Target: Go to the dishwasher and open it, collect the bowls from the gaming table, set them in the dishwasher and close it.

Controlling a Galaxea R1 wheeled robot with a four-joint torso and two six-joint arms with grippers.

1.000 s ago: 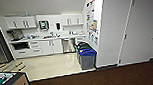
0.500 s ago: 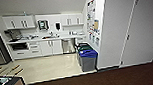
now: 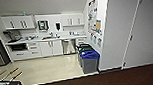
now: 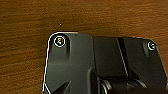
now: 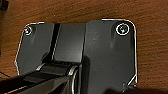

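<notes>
silver-grey dishwasher (image 3: 67, 46), white cabinets (image 3: 51, 48), blue-lidded bin (image 3: 90, 60)

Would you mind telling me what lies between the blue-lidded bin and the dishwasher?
In the head view, darker bins stand between the blue-lidded bin and the dishwasher.

Open pale floor (image 3: 43, 68) runs up to the dishwasher (image 3: 66, 46); bins (image 3: 89, 60) stand just right of it, crowding the white wall (image 3: 112, 31).

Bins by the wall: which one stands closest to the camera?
The blue-lidded bin, at the front of the row; the green-lidded bins stand behind it, towards the counter.
</notes>
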